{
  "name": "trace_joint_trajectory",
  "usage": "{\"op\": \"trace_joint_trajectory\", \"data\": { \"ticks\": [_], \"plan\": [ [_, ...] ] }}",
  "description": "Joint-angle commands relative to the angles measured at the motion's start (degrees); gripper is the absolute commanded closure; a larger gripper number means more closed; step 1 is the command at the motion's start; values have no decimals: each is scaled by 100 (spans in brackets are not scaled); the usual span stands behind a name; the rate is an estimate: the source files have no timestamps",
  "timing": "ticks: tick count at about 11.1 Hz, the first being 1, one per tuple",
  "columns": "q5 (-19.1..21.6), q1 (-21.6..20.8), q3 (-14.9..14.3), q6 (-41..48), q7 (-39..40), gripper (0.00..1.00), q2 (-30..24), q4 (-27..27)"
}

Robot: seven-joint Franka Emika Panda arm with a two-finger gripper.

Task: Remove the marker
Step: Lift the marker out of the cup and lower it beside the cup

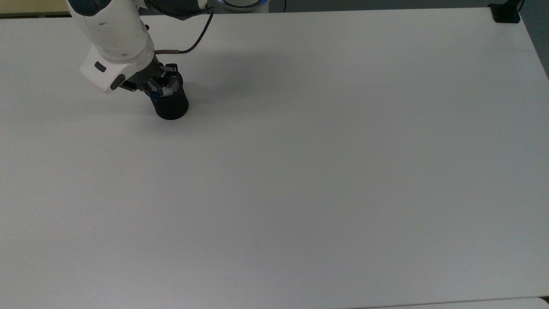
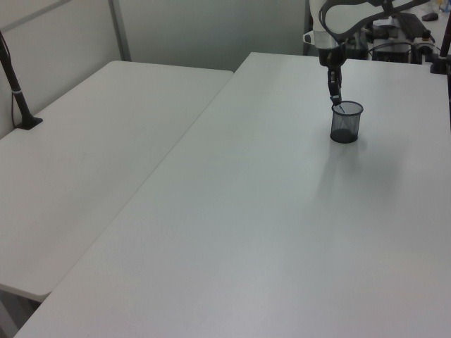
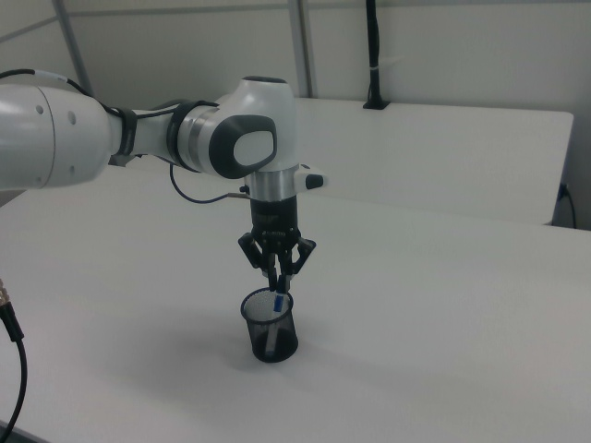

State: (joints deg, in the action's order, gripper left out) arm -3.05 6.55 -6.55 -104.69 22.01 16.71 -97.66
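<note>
The black mesh cup (image 3: 271, 330) stands on the white table, and the marker (image 3: 280, 300) leans inside it with its blue cap at the rim. My gripper (image 3: 279, 282) points straight down over the cup, its fingers drawn together on the marker's top end. In the top view the gripper (image 1: 161, 87) covers the mouth of the cup (image 1: 172, 107), hiding most of the marker. The left view shows the gripper (image 2: 335, 99) at the left rim of the cup (image 2: 346, 123).
The white table (image 1: 321, 171) stretches wide and bare to the top view's right and bottom. A second white table (image 2: 84, 155) adjoins it on the left view's left. A black post (image 3: 371, 55) stands at the far table edge in the right view.
</note>
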Motion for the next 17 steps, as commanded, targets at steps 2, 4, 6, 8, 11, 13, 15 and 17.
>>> {"op": "trace_joint_trajectory", "data": {
  "ticks": [2,4,6,8,11,13,15,17],
  "plan": [
    [41,4,-48,28,215,100,-150,63],
    [129,5,-101,72,260,100,-395,317],
    [707,-4,-101,72,225,100,-650,632],
    [1208,-188,-58,72,-37,100,-669,940],
    [1255,-951,-14,168,-573,100,-310,951],
    [1193,-1443,-13,440,-864,100,146,968],
    [1149,-1822,-22,607,-926,100,612,968],
    [1000,-2112,-22,748,-918,100,929,968]
  ]
}}
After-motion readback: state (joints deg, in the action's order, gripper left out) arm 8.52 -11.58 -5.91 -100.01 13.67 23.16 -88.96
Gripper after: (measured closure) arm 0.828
